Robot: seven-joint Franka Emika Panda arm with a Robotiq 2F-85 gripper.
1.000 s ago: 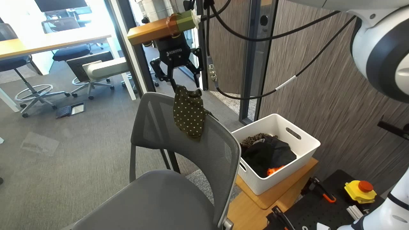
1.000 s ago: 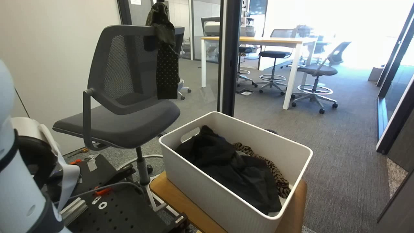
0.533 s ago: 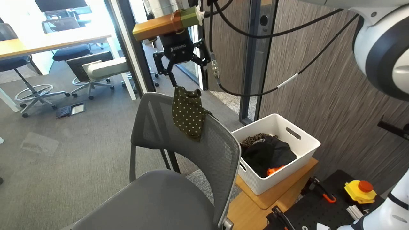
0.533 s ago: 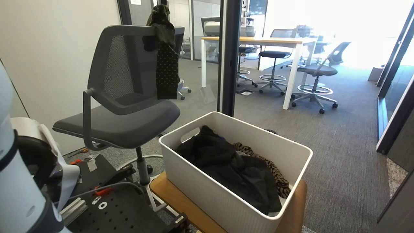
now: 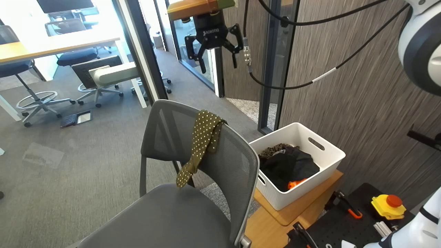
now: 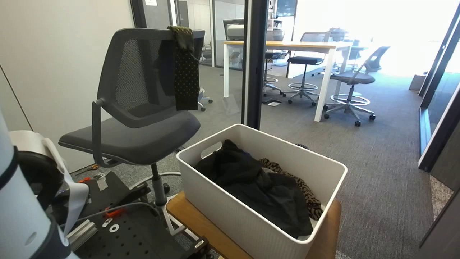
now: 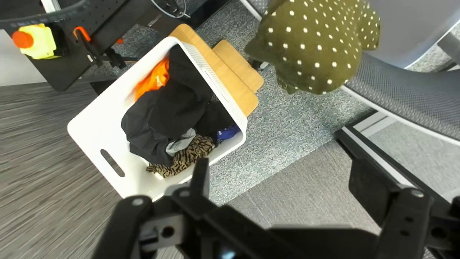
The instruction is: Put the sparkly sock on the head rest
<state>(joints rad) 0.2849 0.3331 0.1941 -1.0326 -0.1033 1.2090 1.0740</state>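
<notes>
Sparkly sock [image 5: 202, 137]: olive-gold with pale dots, draped limp over the head rest [image 6: 142, 33], a length down each side of the mesh chair back [image 5: 237, 151].
Seat-side tip [image 5: 183, 179]: near the rear of the grey seat [image 5: 162, 217]; cannot tell whether it touches.
Hand [image 5: 219, 68]: above and well apart from the sock, its fingers [image 5: 202, 66] spread wide from each other.
White bin [image 6: 215, 205]: upright on a wooden tabletop [image 6: 201, 225], near the chair back.
Bin contents: dark clothes [image 7: 179, 108], a tiger-striped cloth [image 7: 192, 153] and something orange [image 7: 154, 77].
Red button [image 5: 393, 200]: on a yellow box [image 5: 385, 208], apart from the bin.
</notes>
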